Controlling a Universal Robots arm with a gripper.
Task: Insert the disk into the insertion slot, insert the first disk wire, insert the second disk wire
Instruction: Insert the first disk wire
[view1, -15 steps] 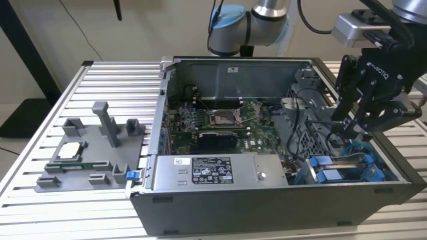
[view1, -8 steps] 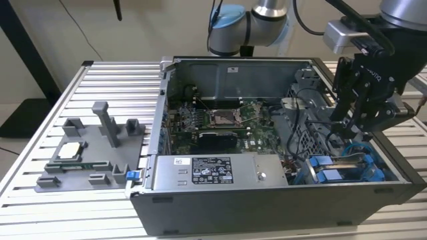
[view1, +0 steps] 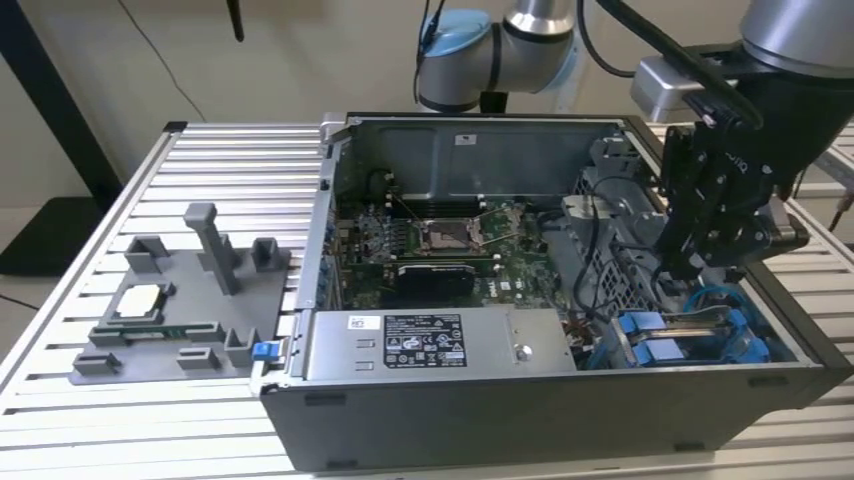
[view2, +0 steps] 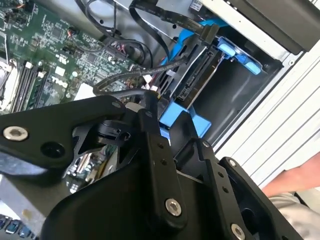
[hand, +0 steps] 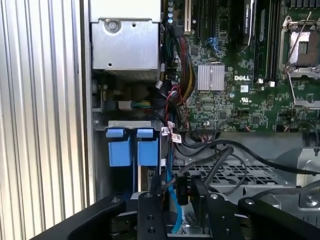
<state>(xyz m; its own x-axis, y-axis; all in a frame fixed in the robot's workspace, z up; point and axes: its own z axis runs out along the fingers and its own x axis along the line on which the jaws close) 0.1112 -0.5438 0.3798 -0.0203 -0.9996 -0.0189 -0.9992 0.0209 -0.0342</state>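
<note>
**rigwatcher:** One arm here. Its gripper (view1: 701, 266) hangs above the open PC case (view1: 534, 410), right over the insertion slot (view1: 731, 342) in the corner on the exterior view's right.

**bay_fan:** Yep, and the disk (view2: 197, 75) sits in that slot, on edge in its blue carrier. In the first wrist view a black cable plug (hand: 182, 191) is right at the gripper's tip. Clamped or loose? Honestly can't tell.

Arm (view1: 790, 45) hangs downward (nearly vertical), tool (view1: 699, 268) at its end
</note>
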